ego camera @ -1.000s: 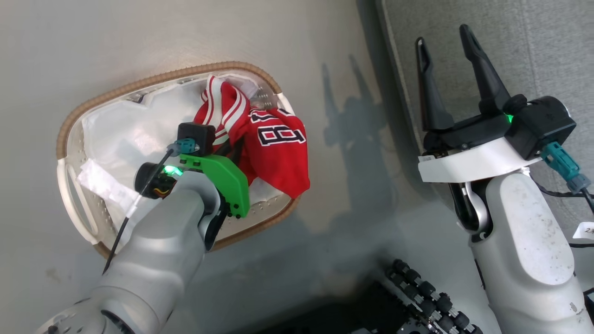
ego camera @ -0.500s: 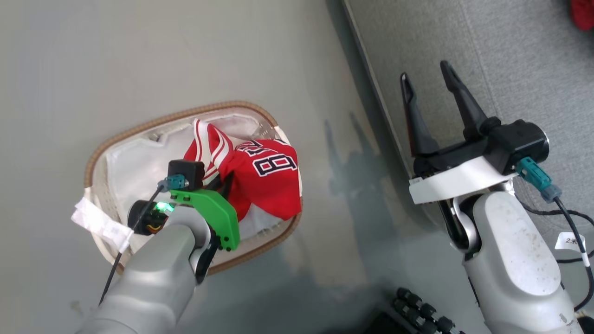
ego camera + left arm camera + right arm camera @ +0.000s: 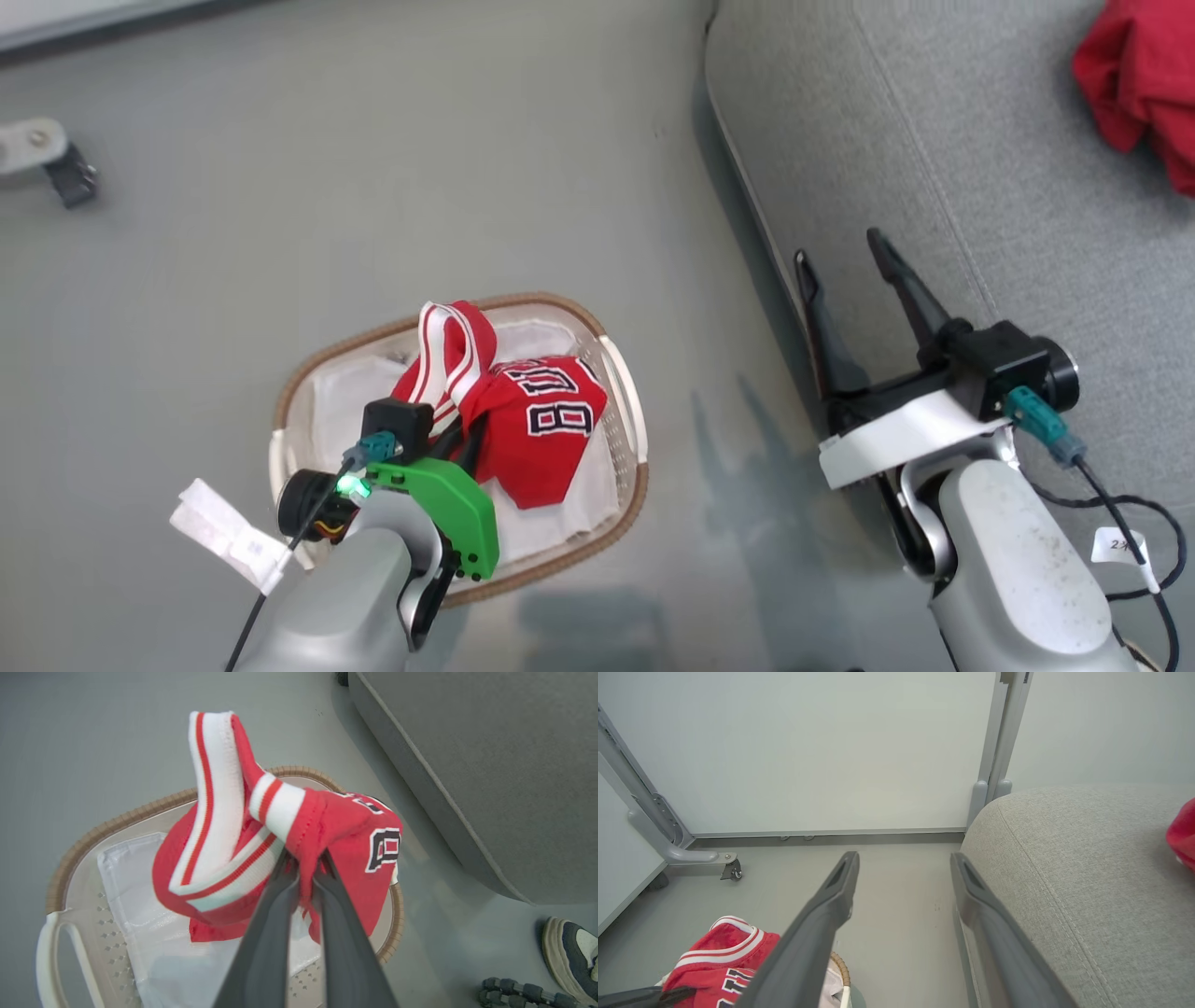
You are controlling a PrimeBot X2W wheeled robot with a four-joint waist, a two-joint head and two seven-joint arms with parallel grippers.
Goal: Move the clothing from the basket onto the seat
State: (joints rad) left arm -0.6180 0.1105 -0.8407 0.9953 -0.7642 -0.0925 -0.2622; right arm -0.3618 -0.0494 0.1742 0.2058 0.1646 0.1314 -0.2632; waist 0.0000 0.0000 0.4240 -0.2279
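Left tool (image 3: 304, 861): pinched narrow on a fold of the striped garment (image 3: 355, 835), fingers nearly together with red cloth between them.
Right tool (image 3: 838, 246): spread wide and holding nothing, at 4 o'clock in the head view, fingers pointing toward 12 over the front edge of the seat (image 3: 887, 140).
Striped garment: bunched in the left tool's grip over the basket (image 3: 635, 411), white-and-red trim looping up toward 12, navy-and-white letters facing 3 o'clock; cannot tell whether the lowest fold touches the liner.
Plain red garment (image 3: 1139, 84): lying on the seat at 2 o'clock in the head view, well apart from both tools.
Basket: on the floor (image 3: 373, 187) at 7 o'clock in the head view, at 9 o'clock from the seat and apart from it, brown rim around white perforated walls.
Liner sheet (image 3: 135, 905): crumpled white, spread across the basket bottom under the hanging garment.
Seat: grey upholstery from 12 to 4 o'clock in the head view, rounded edge and a seam running along it.
Shoe (image 3: 570, 952): on the floor at 4 o'clock in the left wrist view, beside the seat's front edge.
Caster (image 3: 731, 870): on a grey frame leg at 9 o'clock in the right wrist view, against the pale wall.
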